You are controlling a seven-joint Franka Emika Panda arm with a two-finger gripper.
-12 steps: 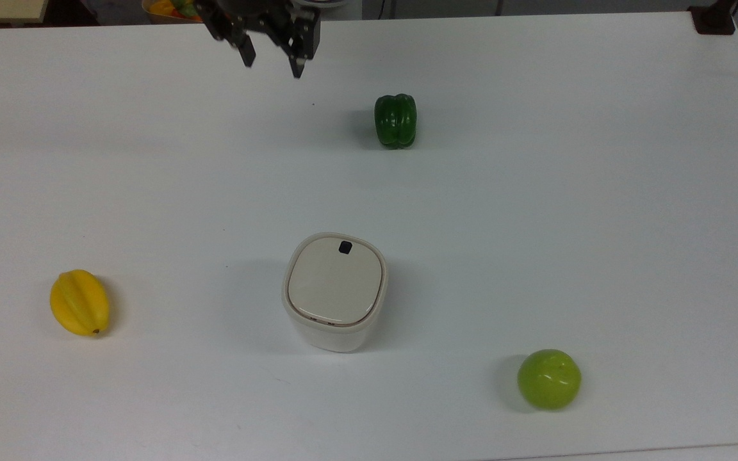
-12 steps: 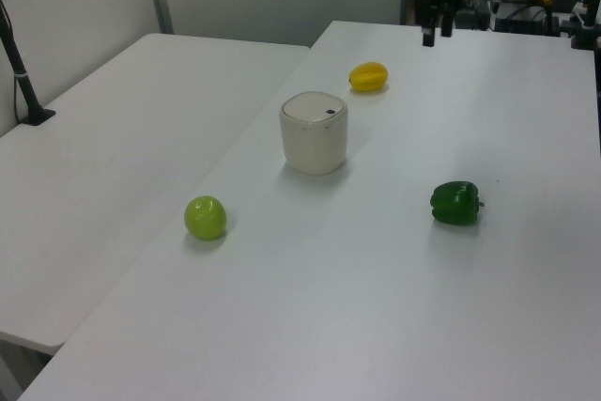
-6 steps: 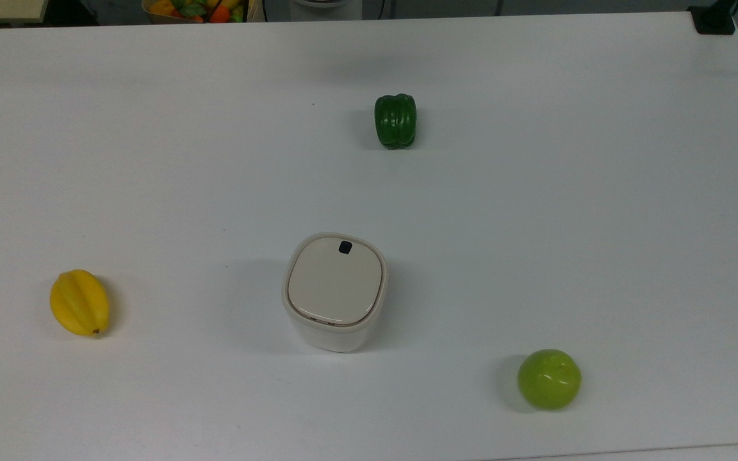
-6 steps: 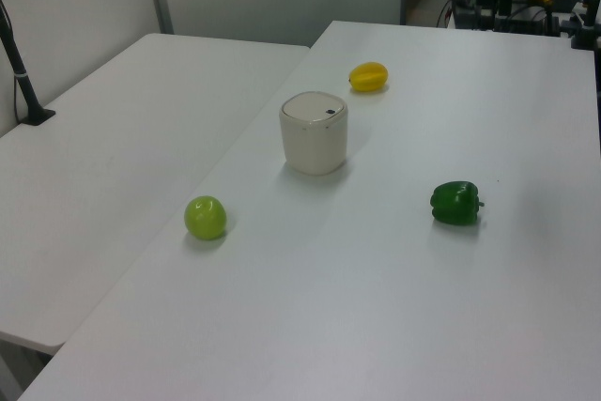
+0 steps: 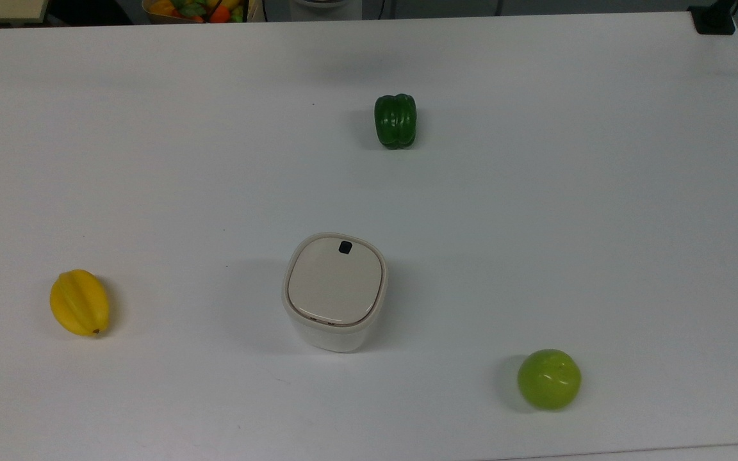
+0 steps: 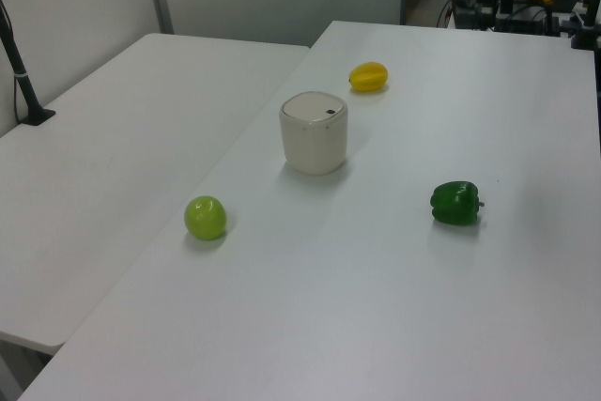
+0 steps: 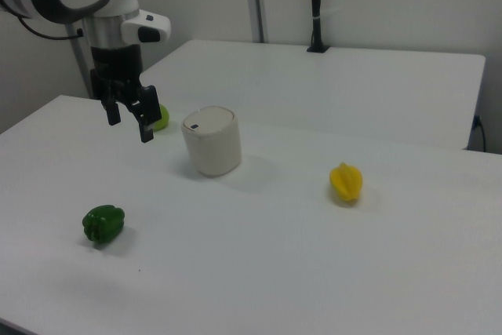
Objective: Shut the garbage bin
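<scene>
Gone from the top view's upper edge is the gripper (image 7: 132, 119), which hung there a second ago; the right view has it raised high above the table (image 5: 599, 192), well off to the bin's side. Its two fingers (image 7: 146, 129) stand apart with nothing between them, so it is released and empty. It points downward, and from the right view's angle it hangs near the apple, left of the bin (image 7: 211, 140), though clear of both.

Out from there, the bin sits near the middle of the table in the top view, upright, its beige lid (image 5: 335, 282) lying flat inside the rim, the small black latch (image 5: 345, 247) on the far edge. The lid looks seated all round, with no gap showing in the left view either. The pepper lies well beyond it, the starfruit (image 5: 79, 302) far off at the top view's left, the apple (image 5: 548, 378) nearer at the top view's lower right. Nothing has shifted among the four since the earlier frames.

As a judgement: closing looks done, and the arm is in its retreat. If anything remains, the next move calls only for staying clear and high; should the latch prove unclicked, a gentle downward press on the lid near the latch would be the remedy, centred so the light tub does not tip or skid.
</scene>
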